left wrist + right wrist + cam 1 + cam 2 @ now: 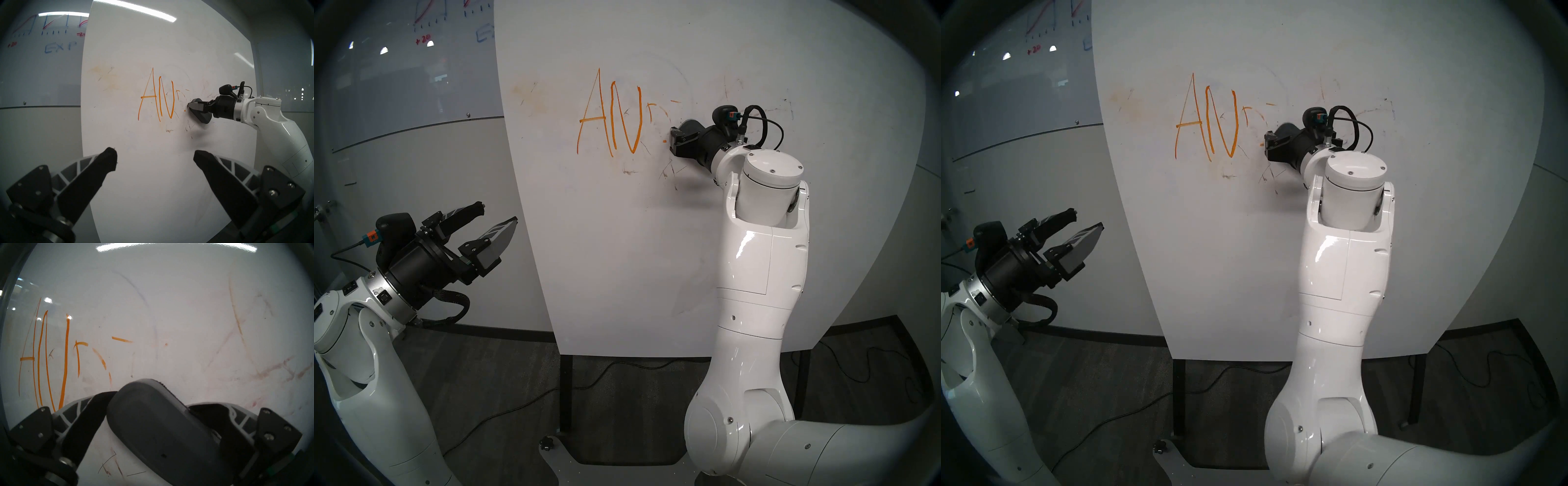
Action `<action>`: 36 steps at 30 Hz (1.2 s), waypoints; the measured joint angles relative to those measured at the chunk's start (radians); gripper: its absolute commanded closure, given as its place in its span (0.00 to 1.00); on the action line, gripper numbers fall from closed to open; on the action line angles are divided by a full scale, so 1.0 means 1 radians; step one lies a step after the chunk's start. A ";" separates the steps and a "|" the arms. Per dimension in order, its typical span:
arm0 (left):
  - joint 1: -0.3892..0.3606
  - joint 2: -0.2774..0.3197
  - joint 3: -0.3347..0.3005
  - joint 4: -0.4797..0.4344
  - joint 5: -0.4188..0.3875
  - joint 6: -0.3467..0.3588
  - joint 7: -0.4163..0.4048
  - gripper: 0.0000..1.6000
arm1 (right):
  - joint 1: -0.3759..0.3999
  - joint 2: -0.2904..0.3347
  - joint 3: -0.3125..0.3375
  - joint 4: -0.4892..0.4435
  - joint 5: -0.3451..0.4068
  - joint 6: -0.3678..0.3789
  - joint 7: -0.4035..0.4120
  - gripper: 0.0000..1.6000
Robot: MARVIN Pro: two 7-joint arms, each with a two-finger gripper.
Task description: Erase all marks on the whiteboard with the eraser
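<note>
The whiteboard (619, 254) stands upright in front of me. The orange marks (593, 119) show a whole A and N; to their right only short orange fragments (78, 358) are left. My right gripper (678, 142) is shut on the dark grey eraser (153, 421) and holds it flat against the board just right of the N, over the fragments' lower part. The eraser also shows in the left wrist view (202, 115). My left gripper (497, 213) is open and empty, low by the board's left edge, away from the marks.
Faint grey-brown scratches (667, 173) and smudges lie around the letters. A glass wall board with red and blue graphs (415, 51) is behind at the upper left. The whiteboard's black legs (565, 390) and cables (517, 400) are on the floor below.
</note>
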 measured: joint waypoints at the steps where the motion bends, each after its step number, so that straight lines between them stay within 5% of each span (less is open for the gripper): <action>1: 0.000 0.000 0.000 0.000 0.000 0.000 0.000 0.00 | 0.002 0.000 0.000 0.000 0.001 0.000 0.000 0.00; 36: 0.000 0.000 0.000 0.000 0.000 0.000 0.000 0.00 | 0.070 0.042 -0.017 0.045 0.026 -0.051 0.057 0.00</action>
